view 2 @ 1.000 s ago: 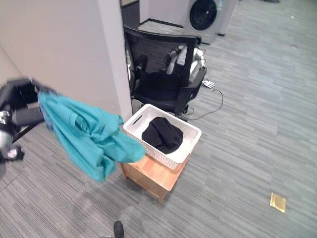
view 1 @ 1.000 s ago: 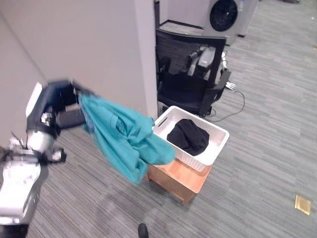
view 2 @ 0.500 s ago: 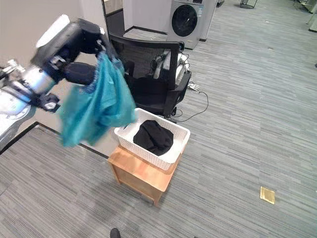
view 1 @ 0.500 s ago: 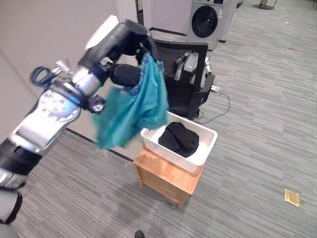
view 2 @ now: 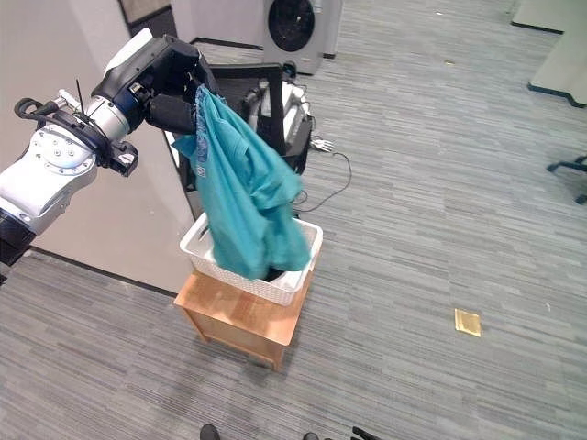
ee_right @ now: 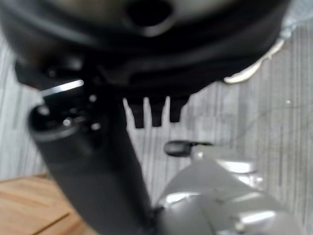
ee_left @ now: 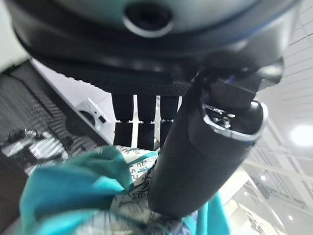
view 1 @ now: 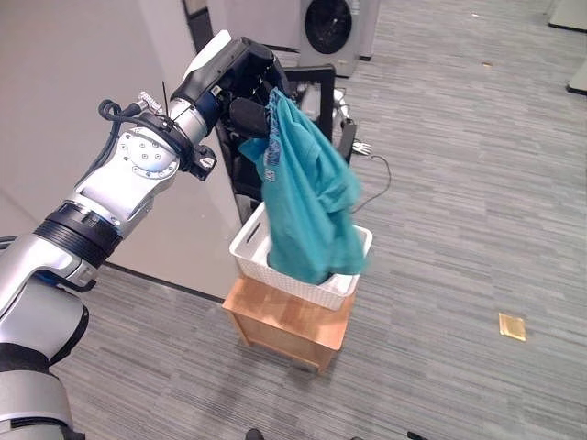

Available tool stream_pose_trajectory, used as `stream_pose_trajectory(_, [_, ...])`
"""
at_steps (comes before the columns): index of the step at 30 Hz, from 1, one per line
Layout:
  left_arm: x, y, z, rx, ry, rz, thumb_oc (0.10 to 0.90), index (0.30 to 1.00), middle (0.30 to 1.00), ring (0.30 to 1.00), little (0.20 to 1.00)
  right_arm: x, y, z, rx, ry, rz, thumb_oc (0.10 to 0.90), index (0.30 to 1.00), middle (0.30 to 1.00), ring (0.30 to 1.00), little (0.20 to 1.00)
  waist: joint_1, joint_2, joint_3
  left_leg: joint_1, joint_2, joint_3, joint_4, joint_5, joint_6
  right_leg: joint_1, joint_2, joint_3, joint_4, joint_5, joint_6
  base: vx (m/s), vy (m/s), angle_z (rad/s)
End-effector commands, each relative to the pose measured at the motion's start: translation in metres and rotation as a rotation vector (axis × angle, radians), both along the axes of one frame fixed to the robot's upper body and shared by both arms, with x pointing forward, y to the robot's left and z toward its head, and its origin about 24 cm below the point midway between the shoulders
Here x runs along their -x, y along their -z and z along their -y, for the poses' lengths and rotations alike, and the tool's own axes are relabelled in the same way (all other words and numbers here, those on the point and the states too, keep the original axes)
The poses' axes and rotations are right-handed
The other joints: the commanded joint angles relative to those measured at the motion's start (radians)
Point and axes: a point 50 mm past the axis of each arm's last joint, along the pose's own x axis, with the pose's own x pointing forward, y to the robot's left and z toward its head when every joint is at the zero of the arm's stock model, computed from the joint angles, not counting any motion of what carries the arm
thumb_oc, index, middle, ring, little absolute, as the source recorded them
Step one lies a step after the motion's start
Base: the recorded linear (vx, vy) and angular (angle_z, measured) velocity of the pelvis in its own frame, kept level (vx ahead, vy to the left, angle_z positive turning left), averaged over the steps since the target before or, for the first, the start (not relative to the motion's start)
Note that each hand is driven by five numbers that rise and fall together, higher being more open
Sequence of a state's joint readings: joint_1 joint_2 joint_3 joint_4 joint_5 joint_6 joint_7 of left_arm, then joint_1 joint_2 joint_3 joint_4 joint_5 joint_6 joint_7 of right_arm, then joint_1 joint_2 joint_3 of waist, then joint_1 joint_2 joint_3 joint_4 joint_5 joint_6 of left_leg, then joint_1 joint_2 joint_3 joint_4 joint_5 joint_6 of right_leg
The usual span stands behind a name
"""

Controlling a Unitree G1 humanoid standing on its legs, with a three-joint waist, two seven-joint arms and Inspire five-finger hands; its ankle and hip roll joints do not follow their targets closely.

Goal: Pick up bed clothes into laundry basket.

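Teal cotton garment (view 1: 307, 206), crumpled and with a pale printed lining at its neck, hangs in long folds from your left hand (view 1: 246, 87); that hand's fingers are clenched round its bunched top, as your left wrist view shows; the cloth's lower end droops into the white slotted plastic laundry basket (view 1: 255, 271), which sits on a small light wooden stool (view 1: 284, 325) on grey striped carpet (view 1: 459, 229); your right hand (ee_right: 98, 161) shows its short fingers straight, released, grasping nothing.

A low wooden stand (view 1: 284, 321) sits centre frame; a black mesh office chair (view 2: 240, 82) and a white front-loading washing machine (view 1: 332, 27) stand at the top.
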State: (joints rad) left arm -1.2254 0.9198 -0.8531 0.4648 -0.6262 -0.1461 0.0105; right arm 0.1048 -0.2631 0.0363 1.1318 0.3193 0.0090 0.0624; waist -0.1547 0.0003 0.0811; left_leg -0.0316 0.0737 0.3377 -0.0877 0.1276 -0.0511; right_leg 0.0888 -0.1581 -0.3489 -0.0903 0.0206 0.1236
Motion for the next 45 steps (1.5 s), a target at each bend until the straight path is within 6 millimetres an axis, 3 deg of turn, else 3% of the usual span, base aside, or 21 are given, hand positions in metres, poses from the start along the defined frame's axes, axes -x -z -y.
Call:
stream_pose_trajectory(1, [0.031,-0.131,-0.004,0.192,0.006,0.400,0.400,0.300,0.300,0.300,0.300,0.025,0.001,0.007,0.030,-0.072,-0.085,0.800,0.900,0.900,0.900,0.900,0.004,0.030,0.026,0.080,0.016,0.015,0.000,-0.070,-0.062,0.002,0.002,-0.007,0.003,0.019,0.068,0.03,0.004,-0.18])
stream_pose_trajectory(11, [0.032,-0.143,-0.010,0.133,-0.060,0.440,0.400,0.300,0.300,0.300,0.300,0.019,-0.003,0.013,0.053,-0.056,-0.045,0.800,0.900,0.900,0.900,0.900,-0.035,0.061,0.066,0.060,0.012,0.047,0.000,-0.069,-0.066,-0.048,-0.001,0.033,0.003,0.030,0.073,0.01,0.013,-0.11])
stream_pose_trajectory(12, [0.031,-0.143,-0.015,0.141,-0.076,0.437,0.400,0.300,0.300,0.300,0.300,0.019,-0.004,0.015,0.061,-0.051,-0.040,0.800,0.900,0.900,0.900,0.900,-0.040,0.065,0.070,0.068,0.010,0.039,0.000,-0.089,-0.075,-0.048,-0.001,0.050,0.003,0.015,0.083,0.00,0.011,-0.15])
stream_pose_trajectory(14, [0.030,-0.144,-0.020,0.146,-0.102,0.436,0.400,0.300,0.300,0.300,0.300,0.018,-0.005,0.017,0.067,-0.050,-0.035,0.800,0.900,0.900,0.900,0.900,-0.046,0.064,0.080,0.059,0.013,0.060,0.000,-0.067,-0.068,-0.062,0.001,0.044,0.003,0.034,0.074,0.00,0.007,-0.20])
stream_pose_trajectory(19, [0.028,-0.145,-0.032,0.164,-0.152,0.426,0.400,0.300,0.300,0.300,0.300,0.017,-0.006,0.020,0.079,-0.042,-0.022,0.800,0.900,0.900,0.900,0.900,-0.055,0.061,0.091,0.060,0.018,0.063,0.000,-0.086,-0.079,-0.075,0.006,0.067,0.003,0.023,0.085,0.03,0.005,-0.17])
stream_pose_trajectory(20, [0.027,-0.147,-0.043,0.193,-0.196,0.422,0.400,0.300,0.300,0.300,0.300,0.014,-0.007,0.021,0.083,-0.036,-0.010,0.800,0.900,0.900,0.900,0.900,-0.059,0.054,0.102,0.048,0.024,0.077,0.000,-0.082,-0.082,-0.095,0.013,0.080,0.003,0.028,0.084,-0.03,-0.007,-0.13])
stream_pose_trajectory(36, [0.026,-0.143,-0.047,0.217,-0.209,0.436,0.400,0.300,0.300,0.300,0.300,-0.006,-0.015,0.020,0.100,-0.079,0.084,0.800,0.900,0.900,0.900,0.900,-0.064,0.052,0.159,0.026,0.030,0.102,0.000,-0.076,-0.086,-0.138,0.016,0.095,0.003,0.040,0.083,0.00,0.004,-0.09])
stream_pose_trajectory(45, [0.021,-0.130,-0.044,0.179,-0.215,0.419,0.400,0.300,0.300,0.300,0.300,0.002,-0.013,0.022,0.107,-0.081,0.061,0.800,0.900,0.900,0.900,0.900,-0.051,0.040,0.183,0.019,0.033,0.087,0.000,-0.072,-0.085,-0.132,0.015,0.069,0.003,0.037,0.080,0.00,-0.002,0.01])
